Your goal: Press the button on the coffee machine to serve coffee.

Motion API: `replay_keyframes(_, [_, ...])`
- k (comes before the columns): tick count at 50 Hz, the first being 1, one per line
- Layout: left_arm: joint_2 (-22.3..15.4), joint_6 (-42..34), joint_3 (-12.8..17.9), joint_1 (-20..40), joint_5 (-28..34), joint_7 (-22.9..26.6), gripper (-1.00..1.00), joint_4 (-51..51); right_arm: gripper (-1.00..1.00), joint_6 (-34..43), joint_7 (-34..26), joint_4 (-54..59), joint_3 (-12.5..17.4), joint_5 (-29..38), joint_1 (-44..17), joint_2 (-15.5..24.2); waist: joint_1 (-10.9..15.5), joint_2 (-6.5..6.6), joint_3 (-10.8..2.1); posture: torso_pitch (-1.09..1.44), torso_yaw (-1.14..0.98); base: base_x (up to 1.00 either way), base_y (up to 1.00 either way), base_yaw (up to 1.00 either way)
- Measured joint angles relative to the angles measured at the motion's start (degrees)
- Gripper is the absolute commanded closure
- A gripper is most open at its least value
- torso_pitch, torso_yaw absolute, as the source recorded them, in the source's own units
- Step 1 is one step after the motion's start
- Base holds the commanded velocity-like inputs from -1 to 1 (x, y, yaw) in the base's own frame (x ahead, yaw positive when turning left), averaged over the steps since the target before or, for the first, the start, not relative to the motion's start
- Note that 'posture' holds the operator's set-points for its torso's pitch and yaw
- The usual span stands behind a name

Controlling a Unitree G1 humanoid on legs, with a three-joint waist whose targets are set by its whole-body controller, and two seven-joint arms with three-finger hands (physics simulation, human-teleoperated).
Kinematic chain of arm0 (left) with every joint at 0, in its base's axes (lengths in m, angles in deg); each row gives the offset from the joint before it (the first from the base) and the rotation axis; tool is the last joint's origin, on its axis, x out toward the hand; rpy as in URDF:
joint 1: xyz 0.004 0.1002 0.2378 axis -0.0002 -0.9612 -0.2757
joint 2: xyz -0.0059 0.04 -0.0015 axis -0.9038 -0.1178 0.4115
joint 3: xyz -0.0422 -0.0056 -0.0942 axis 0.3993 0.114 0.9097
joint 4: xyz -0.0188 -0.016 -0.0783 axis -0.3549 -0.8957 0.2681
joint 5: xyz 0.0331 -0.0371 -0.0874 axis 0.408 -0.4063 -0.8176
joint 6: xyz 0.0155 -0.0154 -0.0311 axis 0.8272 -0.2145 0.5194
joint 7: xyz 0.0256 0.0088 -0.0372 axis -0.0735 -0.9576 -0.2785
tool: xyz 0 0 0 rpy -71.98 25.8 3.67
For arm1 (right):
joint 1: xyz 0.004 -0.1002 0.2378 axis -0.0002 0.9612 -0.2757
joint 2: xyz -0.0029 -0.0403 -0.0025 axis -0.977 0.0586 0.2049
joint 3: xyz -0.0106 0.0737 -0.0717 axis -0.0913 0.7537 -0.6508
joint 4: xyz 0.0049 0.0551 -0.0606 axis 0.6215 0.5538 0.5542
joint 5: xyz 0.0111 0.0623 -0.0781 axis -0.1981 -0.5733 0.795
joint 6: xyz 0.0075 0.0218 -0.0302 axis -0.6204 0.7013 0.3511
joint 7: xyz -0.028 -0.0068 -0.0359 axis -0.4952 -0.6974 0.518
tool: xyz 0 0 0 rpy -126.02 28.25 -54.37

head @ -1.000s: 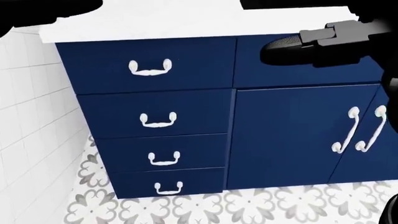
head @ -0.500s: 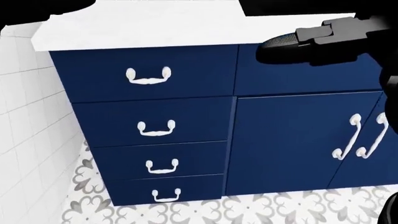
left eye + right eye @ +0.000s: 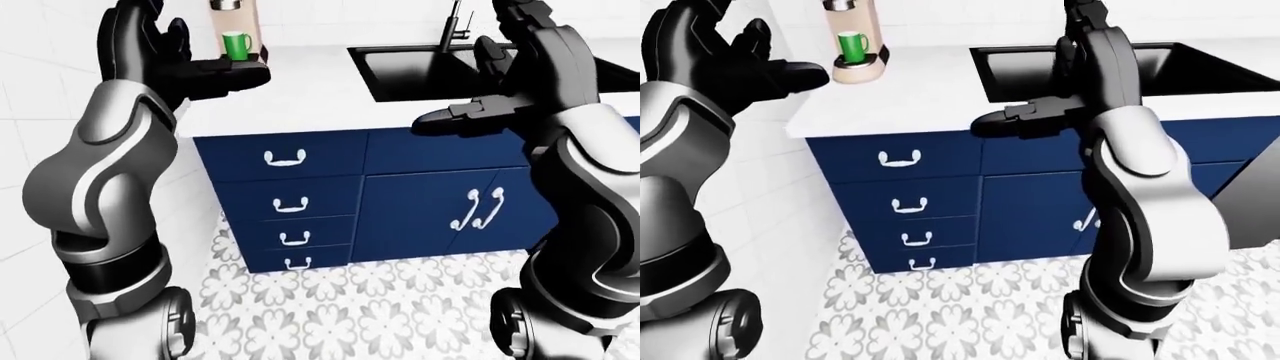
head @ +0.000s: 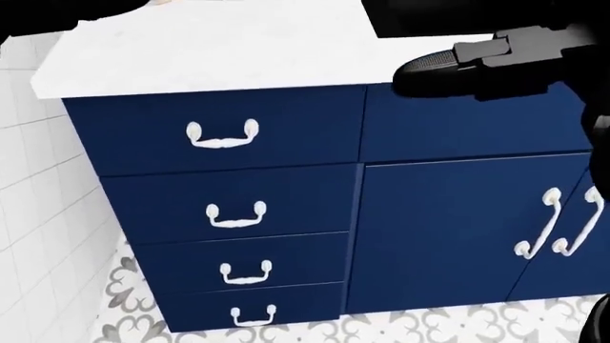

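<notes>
Hovering open-fingered, the left hand (image 3: 735, 64) sits just left of the coffee machine (image 3: 855, 41) (green cup (image 3: 852, 46) inside).

Navy drawers (image 4: 229, 207) under white counter (image 4: 219, 57), right hand (image 4: 477, 64) above.

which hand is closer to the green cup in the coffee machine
Left. The left hand is raised, fingers spread, just left of the green cup in the coffee machine. The right hand hangs lower and far right, beside the sink.
</notes>
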Motion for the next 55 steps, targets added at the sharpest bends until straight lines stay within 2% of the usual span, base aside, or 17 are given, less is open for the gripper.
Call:
replay_keyframes(3, [-0.05, -0.02, 0.26, 0.44, -0.41, -0.13, -1.0, 0.81, -1.0, -0.29, 0.08, -0.18, 0.28, -0.02, 0.05, 0.21, 0.2, -2.72, -0.5, 0.0, 0.0, 0.11, 0.0, 0.0])
replay_keyframes(5, [0.49, -0.06, -0.5, -0.25, -0.73, -0.12, -1.0, 0.98, -1.0, 0.09, 0.31, -0.26, 0.97, 0.16, 0.73, 0.37, -0.39, -1.54, 0.09, 0.0, 0.0, 0.11, 0.0, 0.0])
replay_keyframes(8, [0.62, -0.86, -1.29, -0.51, -1.37, 0.09, -1.0, 0.45, -1.0, 1.22, 0.71, 0.18, 1.28, 0.46, 1.02, 0.4, -0.6, -1.36, 0.17, 0.0, 0.0, 0.11, 0.0, 0.0])
replay_keyframes(13, [0.19, -0.63, -0.47, 0.07, -1.36, -0.16, -1.0, 0.8, -1.0, 0.75, 0.62, -0.77, 1.22, 0.03, 0.51, 0.62, -0.56, 1.39, 0.49, 0.0, 0.0, 0.11, 0.0, 0.0])
replay_keyframes(16, [0.03, -0.31, -0.21, 0.44, -1.36, -0.39, -1.0, 0.84, -1.0, 0.51, 0.66, -0.54, 1.24, -0.13, 0.17, 0.71, -0.89, 4.48, -0.07, 0.0, 0.0, 0.12, 0.0, 0.0])
replay_keyframes(18, [-0.13, -0.25, 0.29, -0.12, -1.31, -0.62, -1.0, 0.62, -1.0, 0.54, 0.63, -0.55, 0.51, -0.39, 0.64, 0.1, -0.24, 3.34, 0.53, 0.0, 0.0, 0.12, 0.0, 0.0])
replay_keyframes(22, [-0.31, -0.85, 0.45, -0.33, -0.99, -1.07, -1.0, -0.62, -1.0, 0.97, 0.15, 0.24, -0.13, -1.25, 0.79, 0.11, -0.15, 2.95, -0.09, 0.0, 0.0, 0.12, 0.0, 0.0])
replay_keyframes(26, [-0.49, -0.21, 0.3, 0.19, -1.26, -0.86, -1.0, -0.18, -1.0, 0.32, 0.58, -0.16, 0.34, -0.89, 0.19, 0.3, -0.07, 0.52, -0.09, 0.0, 0.0, 0.12, 0.0, 0.0])
replay_keyframes(29, [-0.65, 0.21, 0.28, 0.43, -1.26, -0.8, -1.0, -0.21, -1.0, 0.09, 0.64, -0.5, 0.37, -0.89, -0.04, 0.44, 0.27, -2.48, -0.42, 0.0, 0.0, 0.12, 0.0, 0.0])
replay_keyframes(31, [-0.04, 0.55, -0.3, -0.14, -1.22, -0.66, -1.0, -0.11, -1.0, 0.07, 0.81, -0.25, 0.74, -0.73, 0.32, 0.62, -0.55, -1.47, 0.07, 0.0, 0.0, 0.13, 0.0, 0.0])
replay_keyframes(34, [0.43, -0.1, -1.57, -0.57, -1.69, -0.18, -1.0, -0.89, -1.0, 0.54, 1.1, 0.62, 1.09, -0.23, 1.21, 0.58, -0.82, -1.49, 0.18, 0.0, 0.0, 0.12, 0.0, 0.0])
replay_keyframes(36, [0.34, -0.54, -1.39, -0.38, -1.82, -0.13, -1.0, -0.84, -1.0, 0.72, 1.07, 0.61, 1.0, -0.23, 0.9, 0.64, -0.63, -0.7, 0.17, 0.0, 0.0, 0.12, 0.0, 0.0])
replay_keyframes(40, [0.02, -0.29, -0.54, 0.16, -1.61, -0.43, -1.0, 0.32, -1.0, 0.09, 0.9, -0.23, 0.92, -0.45, 0.66, 0.73, -0.72, 1.86, 0.46, 0.0, 0.0, 0.12, 0.0, 0.0])
replay_keyframes(42, [-0.08, 0.14, -0.4, 0.27, -1.47, -0.47, -1.0, 0.43, -1.0, 0.12, 0.87, -0.29, 0.96, -0.5, 0.36, 0.8, -0.95, 4.06, 0.06, 0.0, 0.0, 0.12, 0.0, 0.0])
replay_keyframes(47, [-0.35, -0.33, 0.55, -0.91, -0.84, -0.96, -1.0, -0.74, -1.0, 0.91, 0.43, -0.13, -0.5, -1.32, 0.8, 0.03, 0.07, 3.04, 0.16, 0.0, 0.0, 0.12, 0.04, 0.0])
replay_keyframes(54, [-0.26, 0.09, -0.01, 0.4, -1.1, -0.76, -1.0, 0.25, -1.0, 0.53, 0.83, -0.75, 0.51, -0.86, -0.3, 0.7, -0.13, -2.37, -0.09, 0.0, 0.0, 0.12, 0.12, 0.0])
replay_keyframes(55, [0.18, 0.29, -0.33, 0.07, -1.16, -0.67, -1.0, 0.39, -1.0, 0.39, 0.9, -0.81, 0.79, -0.74, 0.05, 0.85, -0.54, -1.72, 0.14, 0.0, 0.0, 0.12, 0.17, 0.0])
